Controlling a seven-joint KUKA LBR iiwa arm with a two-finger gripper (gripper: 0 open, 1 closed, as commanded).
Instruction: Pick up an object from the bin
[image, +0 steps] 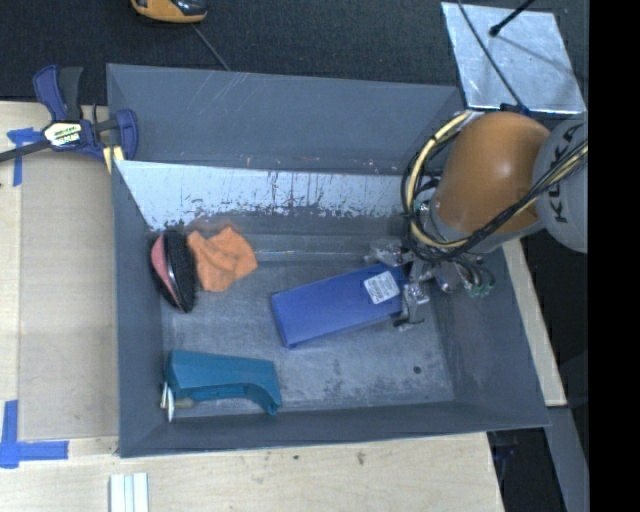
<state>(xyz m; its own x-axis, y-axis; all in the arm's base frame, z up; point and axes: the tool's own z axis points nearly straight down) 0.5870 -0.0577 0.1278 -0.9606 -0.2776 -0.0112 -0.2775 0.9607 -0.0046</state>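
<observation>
Item 1. Arm wrist, orange domed cover (490, 170), looped with black and yellow cables (420, 190). It stands highest over the bin's right rear. Below it the gripper (405, 285) sits at the right end of the blue box. Whether the gripper is parted or closed cannot be told, nor whether it clasps the box.

Item 2. Blue box (330, 308), flat and oblong, count one. It lies mid-floor, tilted with its right end nearer the back wall. A white label (381, 288) is at that end, just beside the gripper. This is the thing the gripper is over.

Item 3. Grey metal bin (138, 350), with sloping walls.
- Bare floor runs along the front right, between the box and the front and right walls.
- A narrower bare strip lies between the box and the back wall.
- The box's long sides are free. The sloping right wall is near, beyond the gripper.

Item 4. Teal stapler-shaped tool (220, 382), count one. It lies in the front left corner along the front wall, near the box's left end but apart from it.

Item 5. Brush-like oval (175, 270), pink and black, count one, near the left wall.

Item 6. Orange crumpled cloth (222, 258), count one. It is set against the brush's right side and lies apart from the box.

Total loose things: four. Nothing rests on the box.
</observation>
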